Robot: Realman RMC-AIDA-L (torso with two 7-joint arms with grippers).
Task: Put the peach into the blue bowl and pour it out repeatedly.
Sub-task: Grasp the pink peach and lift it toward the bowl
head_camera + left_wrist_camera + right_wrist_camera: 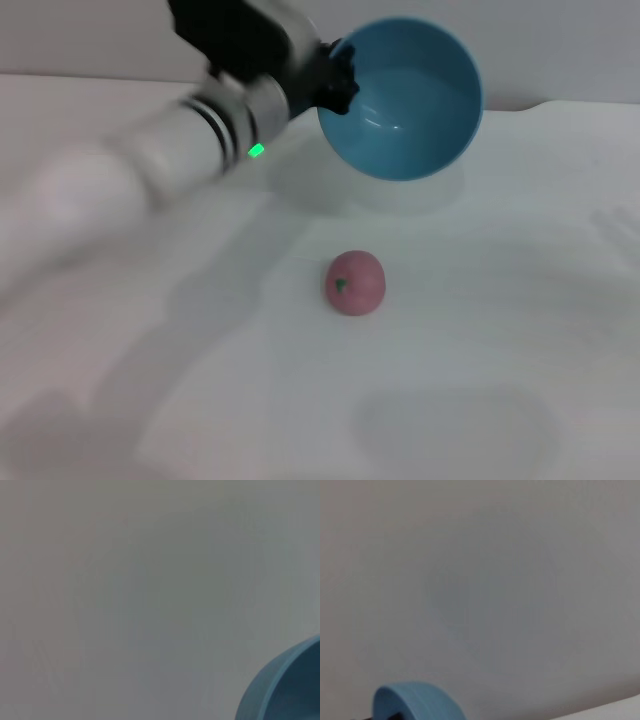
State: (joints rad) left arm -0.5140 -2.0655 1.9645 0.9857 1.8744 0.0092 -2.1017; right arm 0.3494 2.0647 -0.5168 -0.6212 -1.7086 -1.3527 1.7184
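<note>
You see the peach [354, 283] lying alone on the white worktop [500, 330], near its middle. It is small, round and pink, with a little green and red stem mark turned up and toward you. The blue bowl [405, 95] is off the worktop, raised above the far part of it and well apart from the peach. It is tipped steeply on its side, so its open mouth faces you and somewhat up, and you can look straight into its glossy, light-blue inside, which holds nothing. Its rim on your left is gripped by the left hand [335, 80].
</note>
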